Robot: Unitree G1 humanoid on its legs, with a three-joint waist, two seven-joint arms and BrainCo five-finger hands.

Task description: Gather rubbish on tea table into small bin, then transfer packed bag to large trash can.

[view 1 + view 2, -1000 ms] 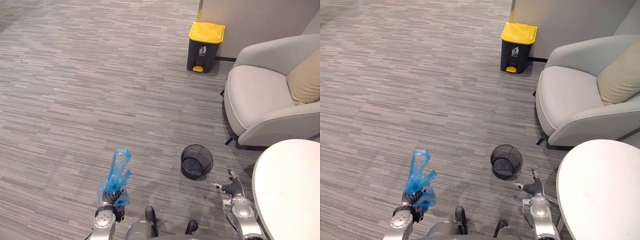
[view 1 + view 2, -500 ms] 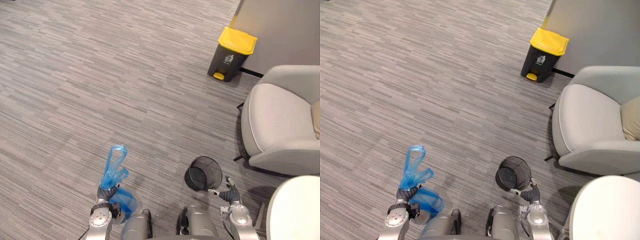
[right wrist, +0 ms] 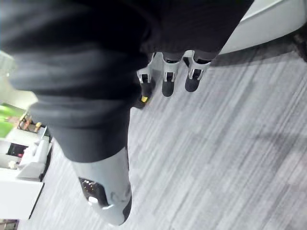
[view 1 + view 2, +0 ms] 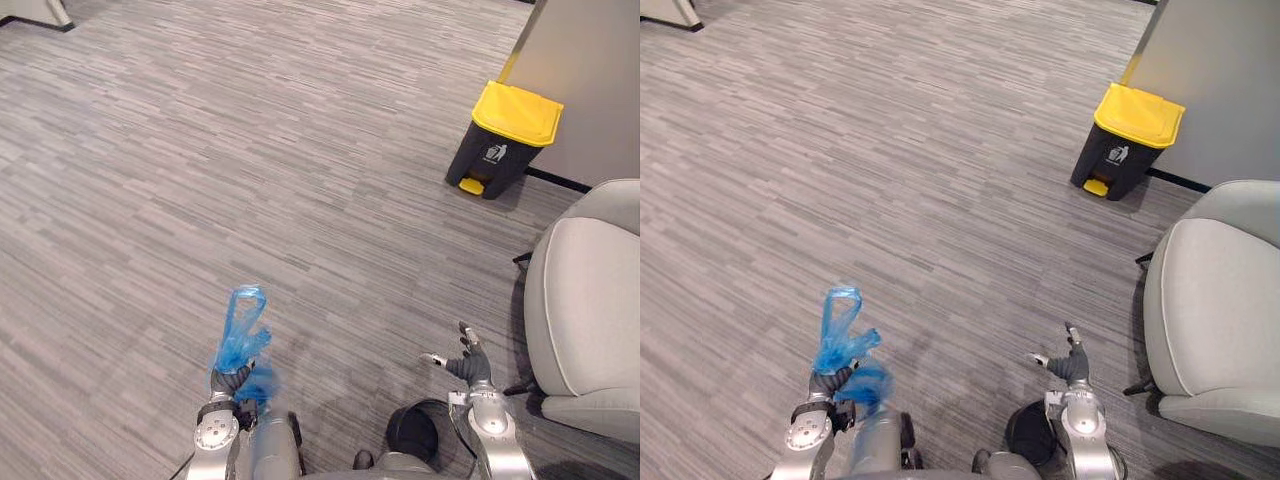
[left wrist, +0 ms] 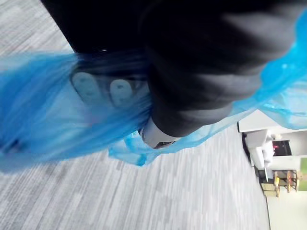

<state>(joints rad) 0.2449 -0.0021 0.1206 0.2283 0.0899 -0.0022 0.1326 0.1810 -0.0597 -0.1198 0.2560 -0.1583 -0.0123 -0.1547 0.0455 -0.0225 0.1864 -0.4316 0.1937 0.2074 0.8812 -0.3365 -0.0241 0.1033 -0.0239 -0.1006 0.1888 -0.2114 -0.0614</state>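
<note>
My left hand (image 4: pixel 232 381) is shut on a blue plastic bag (image 4: pixel 241 331) at the lower left, the bag's handles sticking up above the fingers. In the left wrist view the blue bag (image 5: pixel 43 120) wraps around the curled fingers (image 5: pixel 103 91). A large dark trash can with a yellow lid (image 4: pixel 504 138) stands by the wall at the upper right. The small black mesh bin (image 4: pixel 415 432) sits on the floor at the bottom edge, just left of my right hand (image 4: pixel 468 365), which is open and holds nothing; its fingers (image 3: pixel 168 74) are straight.
A light grey armchair (image 4: pixel 590 310) stands at the right edge, close beside my right hand. A grey wall panel (image 4: pixel 590 80) rises behind the trash can. Grey striped carpet (image 4: pixel 250 170) spreads across the middle and left.
The camera has swung and moved forward: the trash can sits lower and nearer, the mesh bin has slid to the bottom edge, the round table has left the view. My left hand still holds the bag.
</note>
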